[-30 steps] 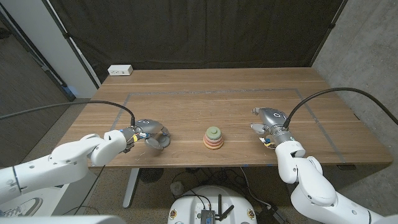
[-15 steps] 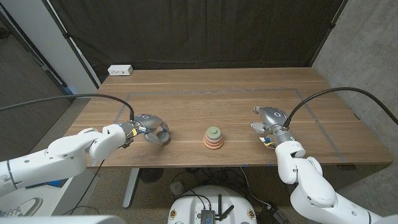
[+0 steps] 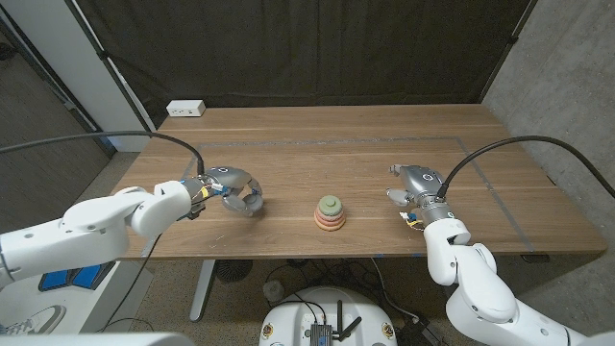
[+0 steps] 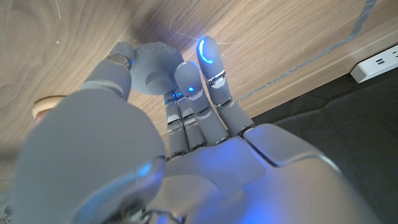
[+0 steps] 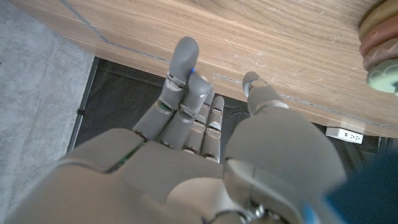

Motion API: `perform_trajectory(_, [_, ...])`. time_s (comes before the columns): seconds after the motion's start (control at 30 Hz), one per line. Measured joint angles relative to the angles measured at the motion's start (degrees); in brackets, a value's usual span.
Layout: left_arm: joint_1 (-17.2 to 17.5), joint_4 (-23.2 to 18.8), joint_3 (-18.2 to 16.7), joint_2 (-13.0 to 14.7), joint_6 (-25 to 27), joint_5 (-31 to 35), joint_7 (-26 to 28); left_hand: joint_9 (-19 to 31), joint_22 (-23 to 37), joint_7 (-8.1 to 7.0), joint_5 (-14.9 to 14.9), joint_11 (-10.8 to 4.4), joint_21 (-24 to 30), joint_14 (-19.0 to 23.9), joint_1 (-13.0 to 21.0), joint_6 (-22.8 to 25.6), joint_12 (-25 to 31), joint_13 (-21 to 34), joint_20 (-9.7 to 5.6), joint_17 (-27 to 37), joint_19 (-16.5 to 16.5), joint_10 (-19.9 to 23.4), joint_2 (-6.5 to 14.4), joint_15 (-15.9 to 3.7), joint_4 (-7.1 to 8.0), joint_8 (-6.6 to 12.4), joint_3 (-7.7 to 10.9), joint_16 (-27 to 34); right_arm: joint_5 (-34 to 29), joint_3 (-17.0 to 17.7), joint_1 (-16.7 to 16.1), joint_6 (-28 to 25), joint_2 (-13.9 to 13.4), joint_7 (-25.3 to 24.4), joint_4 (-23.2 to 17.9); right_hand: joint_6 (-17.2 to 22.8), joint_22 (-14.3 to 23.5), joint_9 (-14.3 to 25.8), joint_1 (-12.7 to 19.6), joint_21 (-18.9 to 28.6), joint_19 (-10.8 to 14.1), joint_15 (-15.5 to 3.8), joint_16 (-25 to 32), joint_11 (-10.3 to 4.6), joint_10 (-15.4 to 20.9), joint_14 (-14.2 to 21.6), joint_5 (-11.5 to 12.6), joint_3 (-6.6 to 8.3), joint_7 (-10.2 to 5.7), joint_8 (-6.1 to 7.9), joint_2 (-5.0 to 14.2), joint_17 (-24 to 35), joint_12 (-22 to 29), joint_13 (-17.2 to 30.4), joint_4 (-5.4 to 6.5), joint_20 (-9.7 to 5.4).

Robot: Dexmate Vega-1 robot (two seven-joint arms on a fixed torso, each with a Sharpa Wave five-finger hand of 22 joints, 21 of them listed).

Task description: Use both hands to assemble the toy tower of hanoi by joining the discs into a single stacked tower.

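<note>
- One toy tower (image 3: pixel 330 213) stands near the front edge of the wooden table (image 3: pixel 346 144), about midway between the two hands; the discs in it are stacked, a green one on top, orange and pink ones below.
- Left hand (image 3: pixel 237 190): to the left of the tower and apart from it, fingers curled in with a grey disc held.
- Right hand (image 3: pixel 415 186): to the right of the tower, well apart, fingers loosely spread and empty.
- One white power strip (image 3: pixel 185 109) lies at the table's far left corner.
</note>
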Motion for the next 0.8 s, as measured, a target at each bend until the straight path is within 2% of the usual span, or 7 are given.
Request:
perform_trajectory(0.37, [1.55, -1.49, -4.29, 2.25, 0.34, -3.87, 0.06, 0.37, 0.00, -0.12, 0.41, 0.34, -0.01, 0.51, 0.00, 0.94, 0.13, 1.24, -0.11, 0.80, 0.30, 0.56, 0.00, -0.09, -0.24, -0.02, 0.24, 0.13, -0.41, -0.22, 0.16, -0.34, 0.61, 0.20, 0.15, 0.21, 0.00, 0.00, 0.00, 0.23, 0.00, 0.00, 0.00, -0.21, 0.21, -0.01, 0.22, 0.00, 0.21, 0.00, 0.00, 0.00, 0.00, 0.30, 0.00, 0.00])
perform_trajectory(0.8, [3.35, -2.73, -9.36, 2.30, -1.30, -5.93, -2.30, 0.35, 0.00, -0.11, 0.84, 0.46, 0.22, 0.83, 0.09, 1.75, 0.13, 1.29, -0.10, 1.58, 0.71, 0.87, -0.09, -0.41, -0.24, -0.28, 0.24, 0.11, -0.45, -0.24, 0.23, -0.43, 1.06, 0.14, 0.51, 0.21, 0.00, 0.00, -0.48, 0.23, 0.00, -0.20, 0.00, -0.21, 0.20, 0.20, 0.22, 0.00, 0.21, 0.00, 0.48, 0.00, -0.27, 0.29, 0.00, 0.00])
